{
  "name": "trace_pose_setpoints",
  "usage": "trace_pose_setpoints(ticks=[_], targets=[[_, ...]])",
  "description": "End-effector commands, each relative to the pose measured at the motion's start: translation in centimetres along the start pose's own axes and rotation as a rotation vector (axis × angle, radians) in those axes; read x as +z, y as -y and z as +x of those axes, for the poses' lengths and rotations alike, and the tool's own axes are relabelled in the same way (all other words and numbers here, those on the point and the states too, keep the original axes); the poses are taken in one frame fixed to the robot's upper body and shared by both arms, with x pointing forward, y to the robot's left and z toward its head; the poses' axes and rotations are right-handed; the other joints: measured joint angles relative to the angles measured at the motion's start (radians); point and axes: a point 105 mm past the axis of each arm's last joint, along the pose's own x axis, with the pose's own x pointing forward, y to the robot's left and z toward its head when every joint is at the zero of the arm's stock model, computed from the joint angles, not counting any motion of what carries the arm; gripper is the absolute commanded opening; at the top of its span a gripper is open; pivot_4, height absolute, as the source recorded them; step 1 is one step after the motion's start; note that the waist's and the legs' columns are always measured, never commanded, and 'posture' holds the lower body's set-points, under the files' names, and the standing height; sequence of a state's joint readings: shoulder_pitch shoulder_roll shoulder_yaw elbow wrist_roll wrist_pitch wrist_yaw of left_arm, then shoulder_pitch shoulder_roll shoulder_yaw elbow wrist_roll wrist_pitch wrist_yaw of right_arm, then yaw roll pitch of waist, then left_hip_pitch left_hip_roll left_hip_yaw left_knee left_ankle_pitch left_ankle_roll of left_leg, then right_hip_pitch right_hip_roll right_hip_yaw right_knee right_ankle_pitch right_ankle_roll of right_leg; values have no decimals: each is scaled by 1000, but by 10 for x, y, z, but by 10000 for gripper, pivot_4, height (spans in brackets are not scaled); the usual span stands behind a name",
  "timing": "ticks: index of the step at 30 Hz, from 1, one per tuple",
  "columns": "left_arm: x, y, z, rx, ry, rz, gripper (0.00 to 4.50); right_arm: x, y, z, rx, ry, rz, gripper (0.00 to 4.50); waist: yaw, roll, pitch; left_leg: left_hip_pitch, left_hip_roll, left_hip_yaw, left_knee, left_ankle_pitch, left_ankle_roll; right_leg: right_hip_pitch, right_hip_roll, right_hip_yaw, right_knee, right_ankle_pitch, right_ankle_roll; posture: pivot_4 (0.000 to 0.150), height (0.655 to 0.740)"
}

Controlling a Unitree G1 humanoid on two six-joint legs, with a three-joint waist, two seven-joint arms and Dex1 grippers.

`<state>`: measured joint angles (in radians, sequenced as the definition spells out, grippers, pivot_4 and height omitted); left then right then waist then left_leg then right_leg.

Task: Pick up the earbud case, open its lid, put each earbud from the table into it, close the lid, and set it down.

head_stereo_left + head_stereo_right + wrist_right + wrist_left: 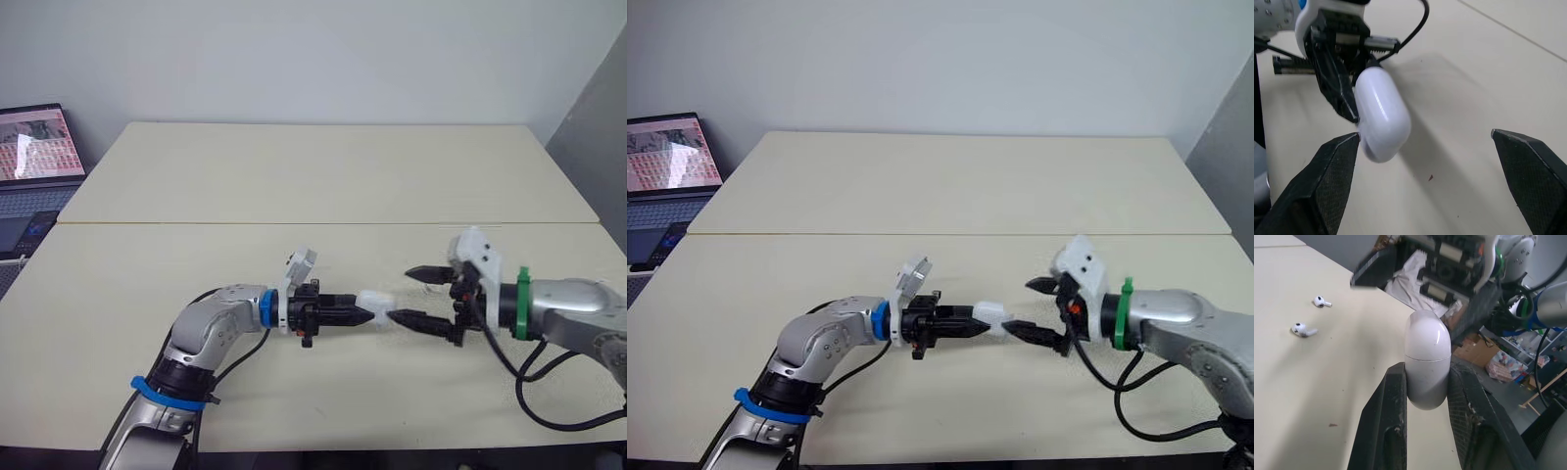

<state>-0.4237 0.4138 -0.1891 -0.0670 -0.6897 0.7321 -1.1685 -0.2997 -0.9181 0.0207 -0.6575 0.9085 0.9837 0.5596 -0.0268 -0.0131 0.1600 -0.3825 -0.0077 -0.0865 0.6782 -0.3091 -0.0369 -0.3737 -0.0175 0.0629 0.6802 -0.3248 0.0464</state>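
My left gripper point(366, 315) is shut on the white earbud case point(378, 300) and holds it just above the near table. The case's rounded end sticks out past the fingers point(1396, 396), and the lid seam looks closed in the left wrist view. My right gripper point(406, 294) is open and faces the left one. Its lower fingertip is close beside the case's point(1382, 115) free end, and the other finger point(1528, 166) stands well apart. Two white earbuds point(1320, 301) point(1302, 329) lie loose on the tabletop in the left wrist view.
Two cream tables meet at a seam point(323, 223) across the middle. An open laptop point(34, 157) stands beyond the far left table edge. Black cables point(549, 411) hang from my right arm near the front edge.
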Motion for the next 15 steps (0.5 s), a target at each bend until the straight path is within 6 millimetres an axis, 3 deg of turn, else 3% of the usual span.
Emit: trace_pose_setpoints(ticks=[1,15], targets=[[7,3,0,-13,16,41,7814,13,2,3,-31,32,-85,45000,0,0,0,0,0,0,0,0,0,0,0,0,0,0,0,1500,7400],[3,6,-1,-32,3,60,7814,19,24,-4,-136,55,-75,45000,0,0,0,0,0,0,0,0,0,0,0,0,0,0,0,1500,7400]])
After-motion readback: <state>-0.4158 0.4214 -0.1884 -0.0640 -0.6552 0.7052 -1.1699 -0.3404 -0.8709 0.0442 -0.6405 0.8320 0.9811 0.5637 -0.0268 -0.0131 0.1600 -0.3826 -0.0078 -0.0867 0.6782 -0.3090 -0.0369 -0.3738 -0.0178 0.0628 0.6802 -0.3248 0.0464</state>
